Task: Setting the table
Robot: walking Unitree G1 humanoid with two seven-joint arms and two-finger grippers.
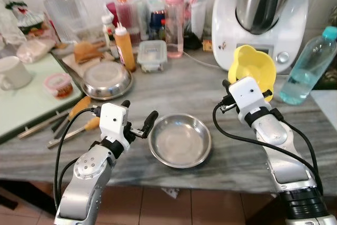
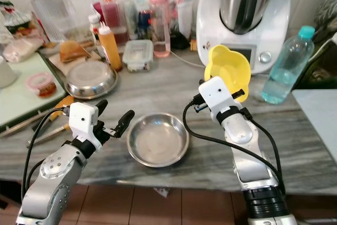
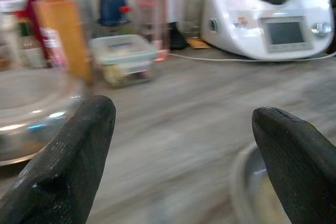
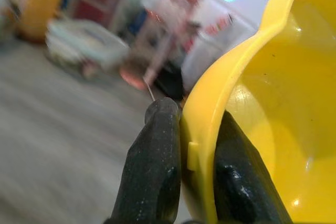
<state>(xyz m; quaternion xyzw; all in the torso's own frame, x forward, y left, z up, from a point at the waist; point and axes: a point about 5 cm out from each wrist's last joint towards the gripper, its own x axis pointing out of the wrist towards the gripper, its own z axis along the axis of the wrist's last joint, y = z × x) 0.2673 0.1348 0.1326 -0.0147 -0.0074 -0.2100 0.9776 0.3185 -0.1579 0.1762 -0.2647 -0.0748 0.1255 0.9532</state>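
Note:
A steel bowl (image 1: 180, 140) lies empty on the grey counter (image 1: 184, 85) near its front edge. My left gripper (image 1: 139, 117) stands open just left of the bowl, its fingers (image 3: 79, 150) spread wide with nothing between them. My right gripper (image 4: 191, 156) is shut on the rim of a yellow plastic bowl (image 1: 254, 71), held tilted above the counter to the right of the steel bowl and in front of the white kitchen machine (image 1: 261, 17).
A steel plate (image 1: 107, 80) lies at the back left beside an orange sauce bottle (image 1: 125, 47) and a lidded container (image 1: 152, 55). Wooden-handled utensils (image 1: 73, 117) lie by a green tray (image 1: 31, 101) with a white cup (image 1: 13, 72). A water bottle (image 1: 308, 67) stands far right.

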